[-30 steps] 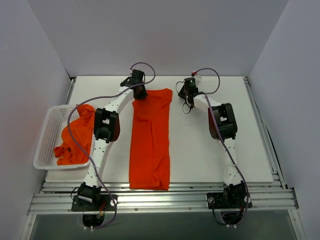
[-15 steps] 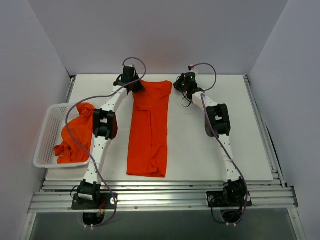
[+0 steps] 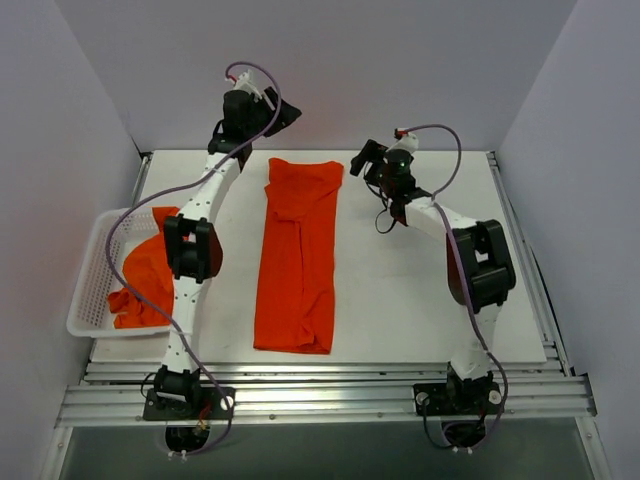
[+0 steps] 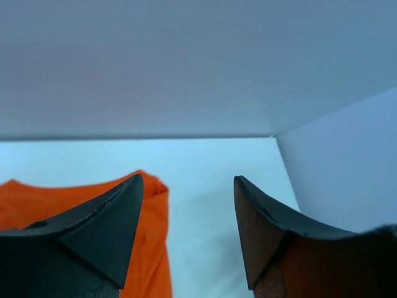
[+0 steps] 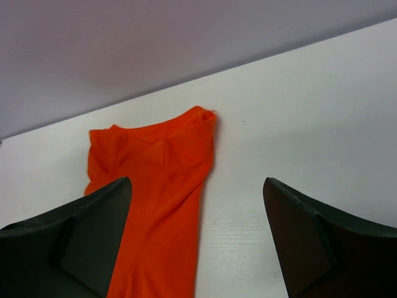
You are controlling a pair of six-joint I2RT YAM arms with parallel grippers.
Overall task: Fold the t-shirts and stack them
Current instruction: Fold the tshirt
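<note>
One orange-red t-shirt (image 3: 298, 260) lies on the white table as a long narrow folded strip, running from the far edge toward the near edge. Its far end shows in the left wrist view (image 4: 43, 195) and the right wrist view (image 5: 155, 186). My left gripper (image 3: 283, 113) hangs open, raised above the shirt's far left corner near the back wall, with nothing between its fingers (image 4: 105, 230). My right gripper (image 3: 362, 162) is open too, just right of the shirt's far right corner and apart from it. A second t-shirt (image 3: 150, 272) lies crumpled in the basket.
The white perforated basket (image 3: 92, 290) sits at the table's left edge, beside the left arm. The back wall (image 3: 330, 70) stands close behind both grippers. Bare table (image 3: 400, 300) lies between the folded shirt and the right arm.
Both grippers have opened and let go of the shirt's far corners. The left one rose toward the back wall and the right one rose too. The shirt stays flat.
</note>
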